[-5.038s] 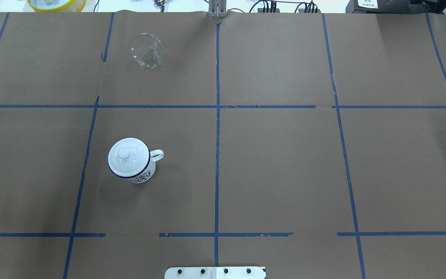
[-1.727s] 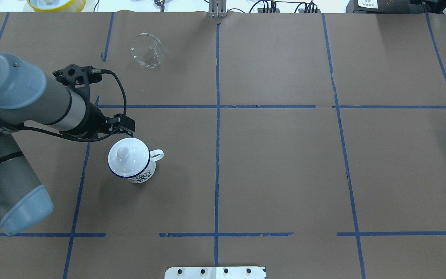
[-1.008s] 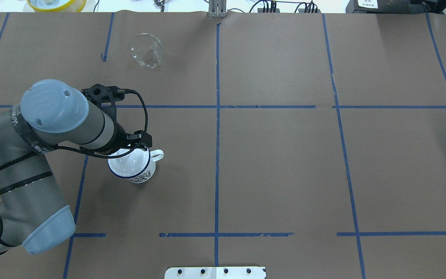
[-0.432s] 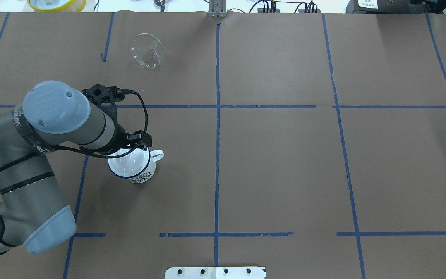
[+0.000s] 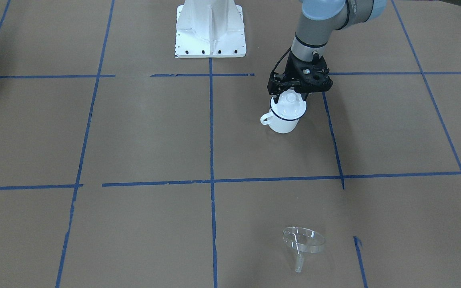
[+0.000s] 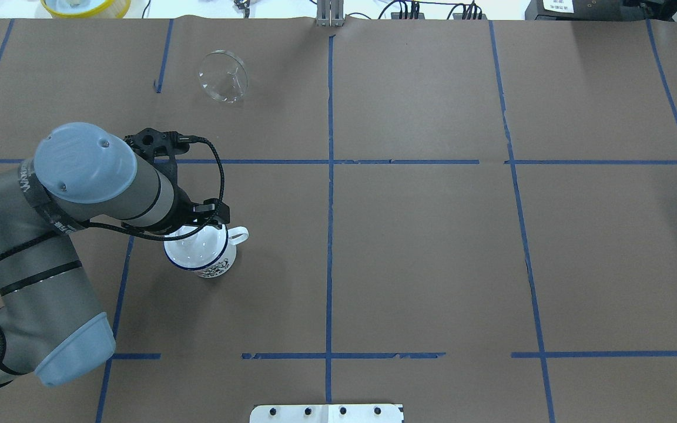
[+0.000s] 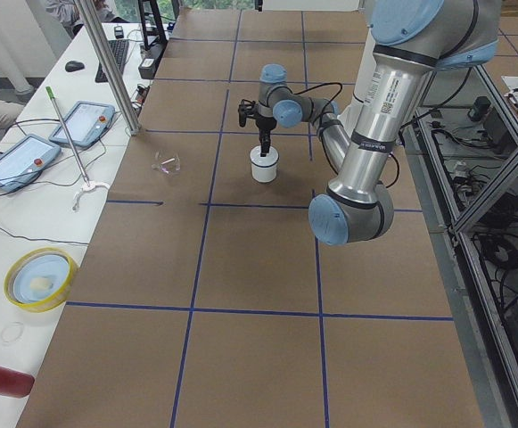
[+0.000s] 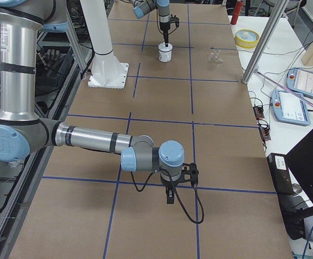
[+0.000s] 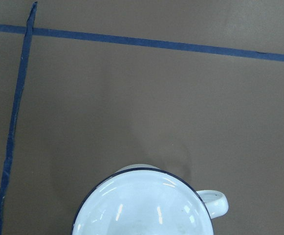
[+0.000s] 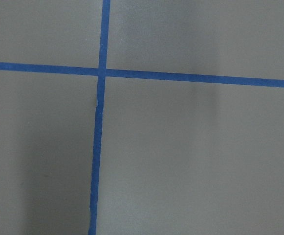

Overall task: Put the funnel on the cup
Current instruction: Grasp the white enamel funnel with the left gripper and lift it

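Note:
The cup (image 5: 282, 123) is a white mug with a dark blue rim, and a round white knobbed lid (image 5: 290, 106) sits on it. It stands on the brown table, handle towards the table's middle. My left gripper (image 5: 290, 95) hangs straight down over the lid, its jaws open on either side of the knob. The left wrist view shows the lid (image 9: 146, 205) from above and no fingers. The clear funnel (image 5: 302, 242) lies on its side at the table's far edge, well apart from the cup (image 6: 214, 263). My right gripper (image 8: 169, 200) hovers over bare table; I cannot tell its state.
The white robot base (image 5: 210, 28) stands at the table's near edge. A yellow bowl (image 6: 86, 6) and a metal pole (image 7: 107, 62) are on the white side table beyond the funnel (image 6: 223, 76). Blue tape lines (image 6: 329, 205) cross the brown paper.
My left arm has come in from the left and stopped over the lidded cup. In the last second it has barely moved. The funnel and the cup have not moved.

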Tool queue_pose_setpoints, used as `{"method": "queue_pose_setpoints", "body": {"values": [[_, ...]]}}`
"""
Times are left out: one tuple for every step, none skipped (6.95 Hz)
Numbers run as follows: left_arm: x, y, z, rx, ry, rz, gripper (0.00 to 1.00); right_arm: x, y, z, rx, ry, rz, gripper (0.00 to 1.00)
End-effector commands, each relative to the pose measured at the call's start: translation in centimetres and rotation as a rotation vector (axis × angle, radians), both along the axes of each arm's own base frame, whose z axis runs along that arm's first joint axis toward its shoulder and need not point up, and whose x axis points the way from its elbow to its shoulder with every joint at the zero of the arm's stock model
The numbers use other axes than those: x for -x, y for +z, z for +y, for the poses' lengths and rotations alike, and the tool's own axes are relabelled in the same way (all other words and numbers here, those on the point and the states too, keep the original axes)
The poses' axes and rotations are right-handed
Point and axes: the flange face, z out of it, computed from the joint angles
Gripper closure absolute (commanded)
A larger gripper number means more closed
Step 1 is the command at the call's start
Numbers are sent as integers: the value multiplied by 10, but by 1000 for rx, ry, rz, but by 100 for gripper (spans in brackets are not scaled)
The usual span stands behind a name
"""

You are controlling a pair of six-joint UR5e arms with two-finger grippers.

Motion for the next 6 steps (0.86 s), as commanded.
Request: {"method": "queue_pose_setpoints", "body": {"values": [[0,5,3,5,5,-7,13,0,0,0,0,0,0,0],[0,5,3,5,5,-7,14,0,0,0,0,0,0,0],[-2,5,6,5,11,-7,15,0,0,0,0,0,0,0],[-2,5,6,15,12,-20,35,0,0,0,0,0,0,0],[6,-1,12,24,15,-36,71,0,0,0,0,0,0,0],[14,-8,19,30,18,-43,100,0,0,0,0,0,0,0]]}}
